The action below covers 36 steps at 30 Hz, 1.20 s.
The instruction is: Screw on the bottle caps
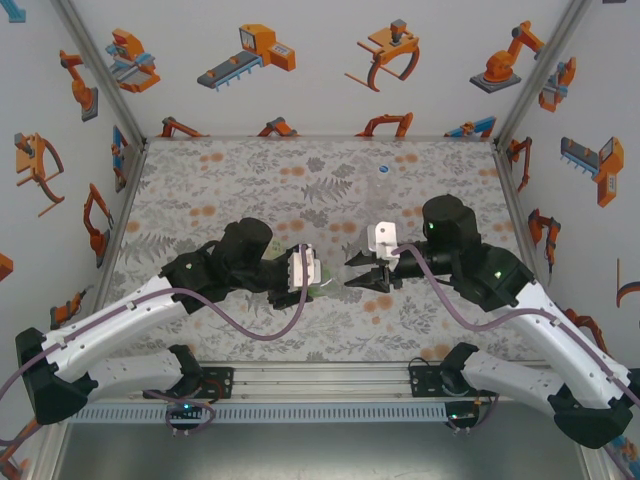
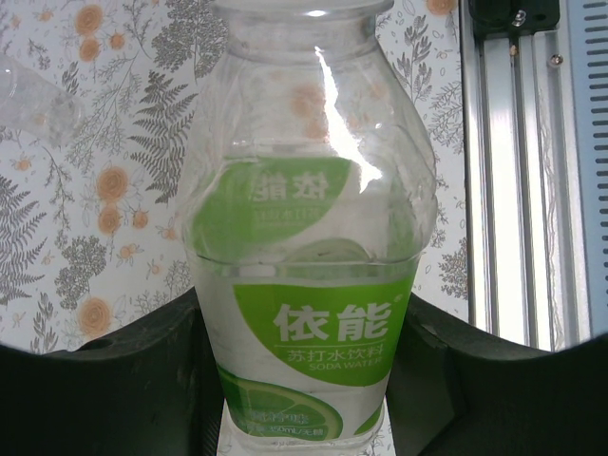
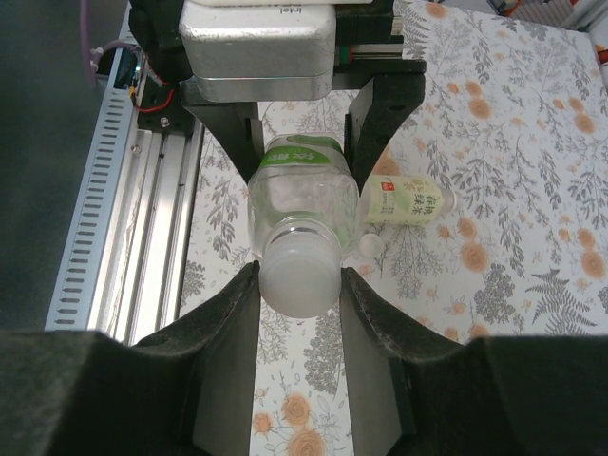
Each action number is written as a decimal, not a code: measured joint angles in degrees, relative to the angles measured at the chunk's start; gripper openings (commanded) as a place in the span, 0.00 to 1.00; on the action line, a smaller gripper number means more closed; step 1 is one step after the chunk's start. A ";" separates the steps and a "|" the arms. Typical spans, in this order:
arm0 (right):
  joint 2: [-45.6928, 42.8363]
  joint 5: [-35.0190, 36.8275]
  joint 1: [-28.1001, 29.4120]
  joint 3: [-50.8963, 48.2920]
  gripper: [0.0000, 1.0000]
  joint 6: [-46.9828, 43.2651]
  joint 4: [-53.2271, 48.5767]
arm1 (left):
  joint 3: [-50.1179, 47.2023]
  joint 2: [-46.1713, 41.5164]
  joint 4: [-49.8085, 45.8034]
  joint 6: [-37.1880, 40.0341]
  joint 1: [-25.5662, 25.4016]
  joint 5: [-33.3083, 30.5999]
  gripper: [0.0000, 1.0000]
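Observation:
The green-label bottle [image 2: 313, 332] is tilted above the table, mouth end up, and my left gripper [image 2: 304, 380] is shut on its body. A pale, faintly greenish cap [image 3: 299, 275] sits on its mouth with my right gripper [image 3: 299, 285] shut on it, one pad pressing each side. From above, the left gripper [image 1: 305, 270] and right gripper [image 1: 362, 276] face each other with the bottle [image 1: 330, 282] between them. The yellow-label bottle [image 3: 408, 201] lies on the table beside a small white cap [image 3: 370, 244]. A blue cap [image 1: 385, 168] rests far back. The unlabelled bottle [image 2: 28, 95] lies at the frame edge.
The table has a grey floral mat [image 1: 250, 190] and walls on three sides. A metal rail [image 1: 320, 380] with the arm bases runs along the near edge. Bare mat lies to the far left and far right.

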 measured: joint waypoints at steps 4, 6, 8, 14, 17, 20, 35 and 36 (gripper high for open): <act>0.00 0.39 0.11 0.00 0.00 -0.09 -0.04 | 0.00 0.00 -0.02 0.02 0.02 0.00 0.00; 0.00 0.39 0.11 0.00 0.00 -0.15 -0.02 | 0.00 0.00 0.00 0.02 0.02 0.02 0.00; 0.00 0.37 0.11 0.00 0.00 -0.15 -0.04 | 0.00 0.00 -0.02 0.00 0.02 0.07 0.00; 0.09 0.22 0.22 0.00 0.00 -0.37 -0.09 | 0.00 0.00 -0.02 0.00 0.02 0.44 0.00; 0.55 0.07 0.28 0.00 0.00 -0.42 -0.11 | 0.00 0.00 -0.07 0.00 0.02 0.37 0.00; 1.09 0.17 0.33 0.00 0.00 -0.24 -0.11 | -0.09 0.00 -0.24 -0.02 0.02 -0.22 0.00; -0.15 12.35 0.37 -5.14 0.00 31.28 8.87 | -2.80 0.02 4.76 -0.44 0.02 -6.71 0.00; 0.13 14.34 0.37 -5.11 0.00 35.19 8.94 | -2.80 0.26 5.16 -0.46 0.04 -7.34 0.00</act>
